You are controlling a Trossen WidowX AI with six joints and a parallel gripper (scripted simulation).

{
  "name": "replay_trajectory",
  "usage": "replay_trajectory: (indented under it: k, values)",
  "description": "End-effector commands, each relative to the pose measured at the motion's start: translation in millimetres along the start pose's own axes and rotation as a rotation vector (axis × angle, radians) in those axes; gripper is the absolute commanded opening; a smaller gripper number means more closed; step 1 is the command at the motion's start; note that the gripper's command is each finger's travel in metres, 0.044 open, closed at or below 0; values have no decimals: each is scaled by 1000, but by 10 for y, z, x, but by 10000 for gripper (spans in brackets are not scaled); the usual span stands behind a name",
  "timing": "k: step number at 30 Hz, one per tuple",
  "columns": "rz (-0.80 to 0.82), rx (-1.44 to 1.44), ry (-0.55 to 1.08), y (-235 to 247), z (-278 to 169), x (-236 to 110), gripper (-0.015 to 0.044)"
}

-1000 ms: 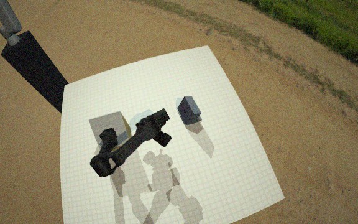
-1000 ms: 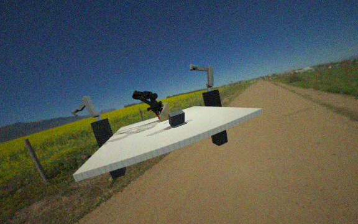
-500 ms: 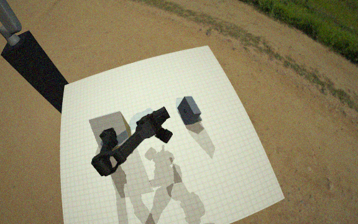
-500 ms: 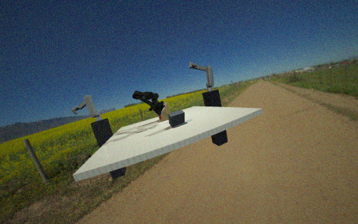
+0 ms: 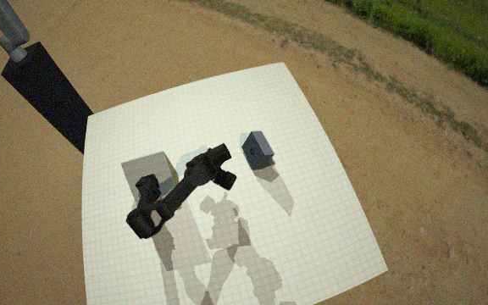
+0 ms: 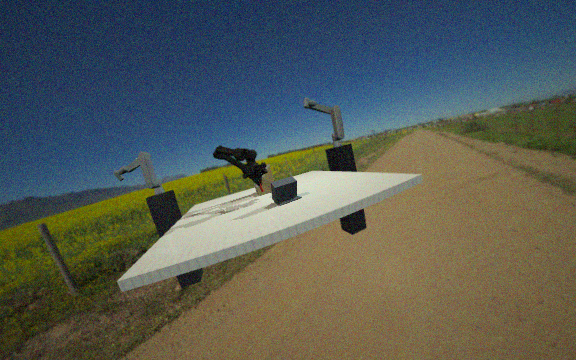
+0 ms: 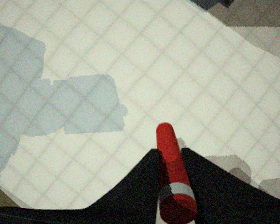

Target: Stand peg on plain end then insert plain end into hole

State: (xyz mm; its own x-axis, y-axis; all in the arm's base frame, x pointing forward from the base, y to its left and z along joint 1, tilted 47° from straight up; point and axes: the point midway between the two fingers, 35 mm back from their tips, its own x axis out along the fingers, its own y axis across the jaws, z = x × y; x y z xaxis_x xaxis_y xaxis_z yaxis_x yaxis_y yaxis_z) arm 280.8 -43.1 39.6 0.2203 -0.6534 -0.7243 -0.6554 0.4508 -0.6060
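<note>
My gripper (image 7: 169, 155) (image 5: 222, 153) (image 6: 256, 176) is shut on the red peg (image 7: 168, 143) (image 6: 260, 187) and holds it in the air above the white gridded table (image 5: 295, 220) (image 6: 358, 190). The fingers grip near the peg's white band (image 7: 180, 193). The plain end points away from the wrist, down toward the table. The dark sloped panel block (image 5: 258, 149) (image 6: 284, 190) stands to the gripper's right in the top view, with its hole (image 5: 252, 151) in the face toward the arm. The peg is apart from the panel and is hidden by the arm in the top view.
A pale box (image 5: 144, 169) stands on the table by the arm's base (image 5: 142, 222). Dark pedestals with grey jointed robot arms stand beside the table. Dirt ground surrounds the table's edges.
</note>
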Motion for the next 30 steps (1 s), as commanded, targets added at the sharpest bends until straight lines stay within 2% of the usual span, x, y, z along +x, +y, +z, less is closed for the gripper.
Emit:
replay_trajectory:
  k: [1, 30]
  values:
    - [1, -24, -10, 44, 26, 33, 0]
    - [-69, -132, -119, 139, 309, 166, 0]
